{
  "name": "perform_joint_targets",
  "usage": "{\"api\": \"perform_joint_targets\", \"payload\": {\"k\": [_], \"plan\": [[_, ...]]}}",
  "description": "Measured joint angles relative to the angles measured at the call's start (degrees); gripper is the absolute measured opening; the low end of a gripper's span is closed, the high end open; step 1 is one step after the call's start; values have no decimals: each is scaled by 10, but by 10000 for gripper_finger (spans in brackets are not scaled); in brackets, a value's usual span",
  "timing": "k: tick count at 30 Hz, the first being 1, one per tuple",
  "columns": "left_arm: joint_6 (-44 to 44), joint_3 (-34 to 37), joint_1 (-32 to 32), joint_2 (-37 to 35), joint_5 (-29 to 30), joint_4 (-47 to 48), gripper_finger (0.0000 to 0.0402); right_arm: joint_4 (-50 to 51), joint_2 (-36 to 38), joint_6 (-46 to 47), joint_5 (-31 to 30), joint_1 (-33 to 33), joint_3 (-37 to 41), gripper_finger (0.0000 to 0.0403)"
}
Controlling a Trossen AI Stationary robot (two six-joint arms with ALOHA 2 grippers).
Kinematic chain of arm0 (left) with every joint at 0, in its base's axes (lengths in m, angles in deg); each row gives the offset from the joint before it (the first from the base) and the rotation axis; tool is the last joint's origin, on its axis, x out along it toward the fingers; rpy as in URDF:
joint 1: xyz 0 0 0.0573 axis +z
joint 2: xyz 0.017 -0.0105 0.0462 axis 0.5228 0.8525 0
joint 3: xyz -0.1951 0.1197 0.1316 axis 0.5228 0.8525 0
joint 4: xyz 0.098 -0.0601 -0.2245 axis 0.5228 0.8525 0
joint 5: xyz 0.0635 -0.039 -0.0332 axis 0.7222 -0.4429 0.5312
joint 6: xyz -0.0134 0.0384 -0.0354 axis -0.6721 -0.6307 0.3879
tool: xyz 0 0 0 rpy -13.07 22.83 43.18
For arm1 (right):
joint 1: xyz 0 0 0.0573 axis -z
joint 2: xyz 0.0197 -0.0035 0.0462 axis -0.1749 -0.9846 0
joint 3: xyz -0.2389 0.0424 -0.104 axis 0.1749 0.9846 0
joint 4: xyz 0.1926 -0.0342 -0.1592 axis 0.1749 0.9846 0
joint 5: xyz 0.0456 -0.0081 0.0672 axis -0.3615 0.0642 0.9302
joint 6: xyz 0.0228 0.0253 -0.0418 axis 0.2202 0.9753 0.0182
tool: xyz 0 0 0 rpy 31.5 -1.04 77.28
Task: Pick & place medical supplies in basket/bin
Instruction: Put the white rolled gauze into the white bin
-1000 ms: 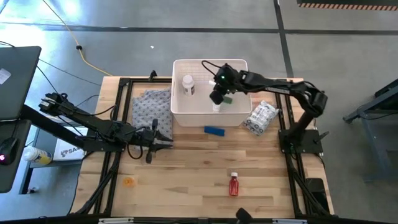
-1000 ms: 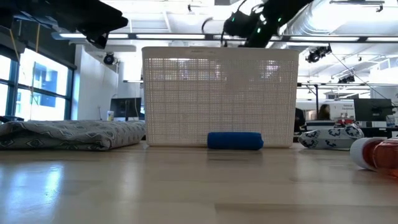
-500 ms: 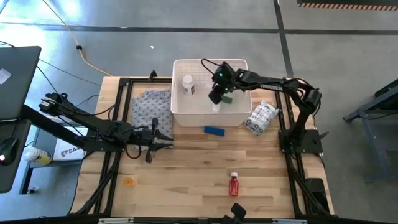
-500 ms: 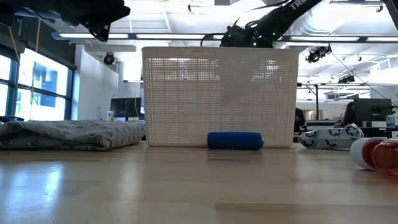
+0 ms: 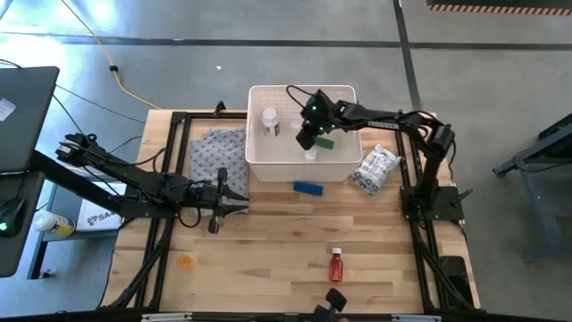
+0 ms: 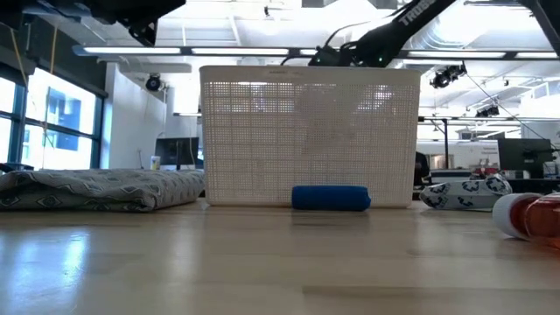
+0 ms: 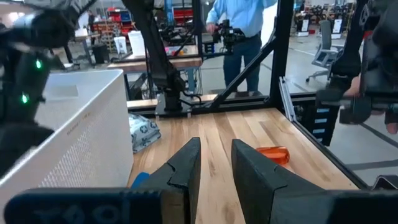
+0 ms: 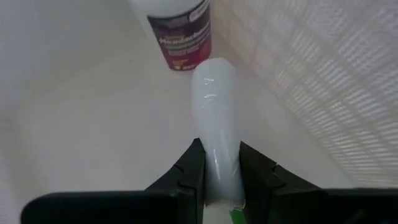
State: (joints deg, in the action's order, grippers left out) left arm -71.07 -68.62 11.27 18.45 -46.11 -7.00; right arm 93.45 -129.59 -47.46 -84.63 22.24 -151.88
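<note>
The white slotted basket point(image 5: 301, 161) stands at the table's far middle with a white pill bottle point(image 5: 270, 122) in it. My right gripper point(image 5: 308, 136) reaches down inside the basket, shut on a white tube point(image 8: 214, 106); the pill bottle point(image 8: 180, 28) lies just beyond the tube's free end. On the table lie a blue block point(image 5: 308, 189) in front of the basket, a crinkly packet point(image 5: 374, 170) at its right, and a red white-capped bottle point(image 5: 336, 265) nearer the front. My left gripper point(image 5: 234, 200) hovers at the left, narrowly open, with nothing between its fingers point(image 7: 214, 163). My right gripper pinches the tube between its two fingers on the tube's rear part point(image 8: 219, 177), close to its rear end point(image 8: 235, 214). The fingers slant down from the table's right side and lie along the tube. Its white rounded end point(image 8: 211, 74) sticks out ahead of the fingertips, toward the basket's floor.
A folded grey patterned cloth point(image 5: 217, 154) lies left of the basket. A small orange thing point(image 5: 185, 261) sits near the front left. Black frame rails point(image 5: 170, 179) border the table's left and right. Bare wood lies between the blue block and the red bottle.
My right gripper has sunk into the basket with the tube and shifted a little toward the table's left, tipping further down. In the low view it has dropped behind the basket's rim.
</note>
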Motion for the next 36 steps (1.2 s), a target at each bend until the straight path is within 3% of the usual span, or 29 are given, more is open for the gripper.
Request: {"api": "perform_joint_targets", "payload": {"k": [11,25,36], "plan": [[-15,0,0,0,0,-3,124,32,-45,-11,-6,0,-60,62],[-15,0,0,0,-1,-3,124,24,-81,-10,5,-2,-66,64],[-15,0,0,0,-1,-3,124,22,-81,-9,14,-2,-66,97]]}}
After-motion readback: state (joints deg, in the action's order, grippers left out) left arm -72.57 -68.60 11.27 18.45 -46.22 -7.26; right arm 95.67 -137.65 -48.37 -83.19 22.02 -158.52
